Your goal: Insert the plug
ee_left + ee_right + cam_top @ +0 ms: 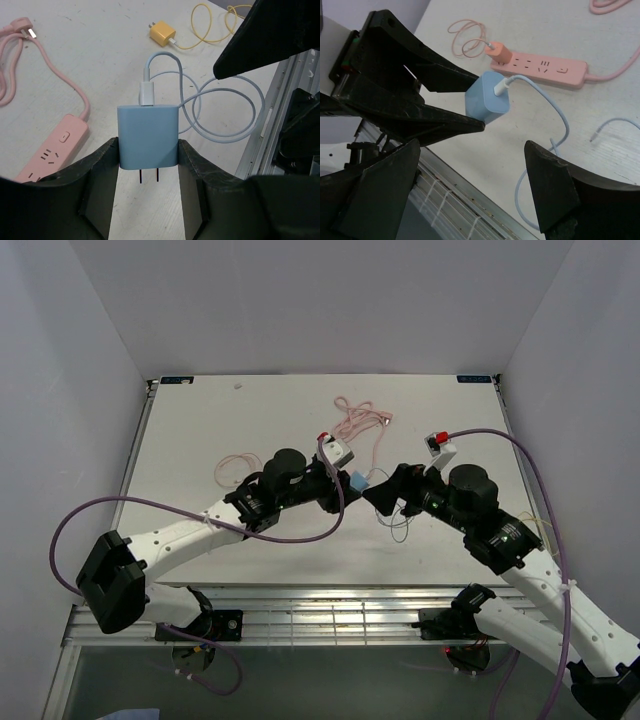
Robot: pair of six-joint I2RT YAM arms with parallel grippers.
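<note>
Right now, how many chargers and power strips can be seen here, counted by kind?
Chargers: 3 (blue charger, yellow charger, orange charger)
Power strips: 1 (pink power strip)
Total: 4

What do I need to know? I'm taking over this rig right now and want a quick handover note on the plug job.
Left gripper: shut on the blue charger, one finger on each side. Its prongs are bare and point back toward the wrist.
Right gripper: open, empty, hovering close by.
Pink power strip: lying flat on the table, off to one side of the charger, not touching it.
Done: the charger is in grip.
Left: turn the prongs to a free socket on the strip and push in.
</note>
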